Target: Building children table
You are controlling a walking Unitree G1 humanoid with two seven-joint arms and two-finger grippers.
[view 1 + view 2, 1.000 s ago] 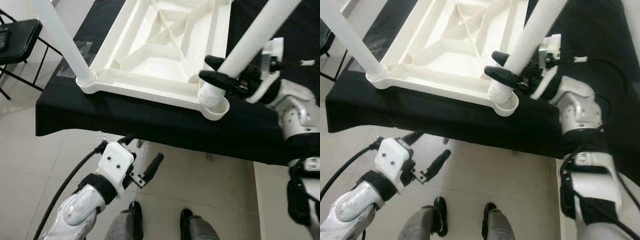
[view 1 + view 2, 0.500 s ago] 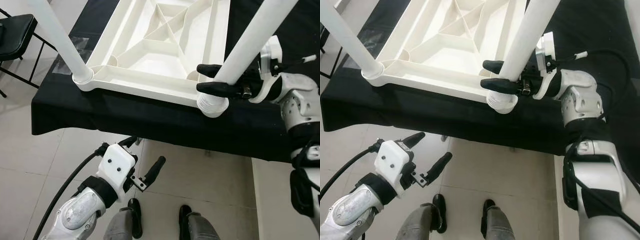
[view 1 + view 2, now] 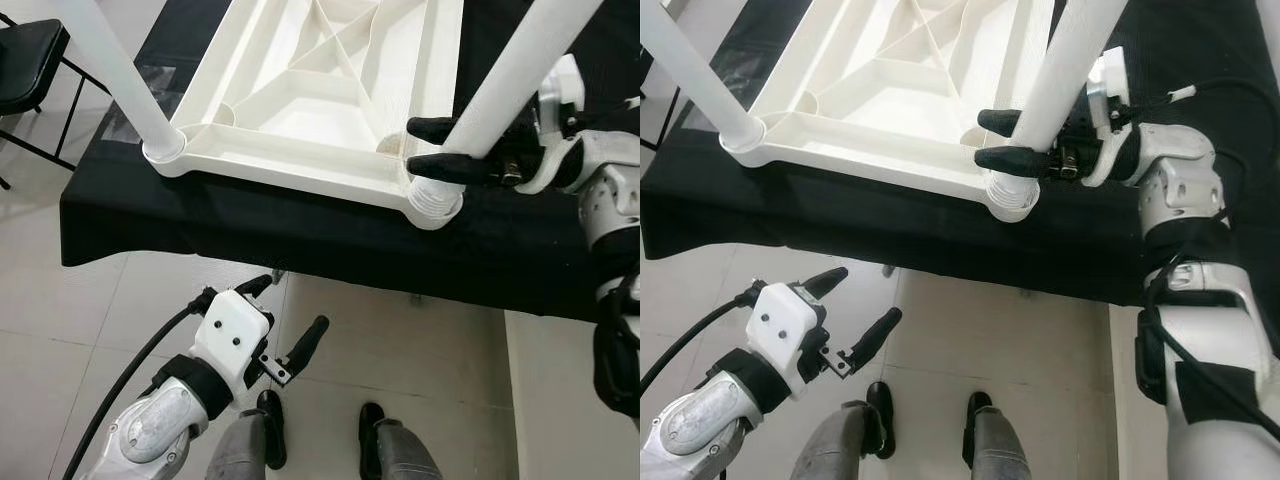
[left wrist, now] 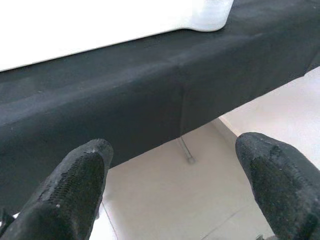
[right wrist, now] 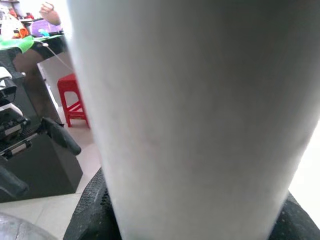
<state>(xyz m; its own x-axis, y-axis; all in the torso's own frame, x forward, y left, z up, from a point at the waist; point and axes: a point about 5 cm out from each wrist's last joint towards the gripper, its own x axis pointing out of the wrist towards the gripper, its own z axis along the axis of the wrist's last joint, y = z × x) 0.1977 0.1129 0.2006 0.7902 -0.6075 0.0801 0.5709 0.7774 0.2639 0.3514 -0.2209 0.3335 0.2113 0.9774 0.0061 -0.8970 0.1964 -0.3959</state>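
Note:
A white children's tabletop (image 3: 320, 90) lies upside down on a black-covered table (image 3: 250, 240). One white leg (image 3: 110, 70) stands in its near left corner. A second white leg (image 3: 505, 80) leans over the near right corner, its threaded base in the corner socket (image 3: 432, 200). My right gripper (image 3: 412, 145) is shut on this leg just above the socket, one black finger on each side, and the leg (image 5: 190, 110) looms between the fingers in the right wrist view. My left gripper (image 3: 290, 304) hangs open below the table's front edge, with nothing between its fingers (image 4: 80, 185).
A black chair (image 3: 25, 60) stands at the far left on the tiled floor. My feet (image 3: 270, 440) are close to the table's front edge. A red stool (image 5: 72, 100) stands in the background of the right wrist view.
My right gripper has turned about the leg, so its fingers now lie level. The leg's base has stayed at the corner socket. The left arm has hardly moved.

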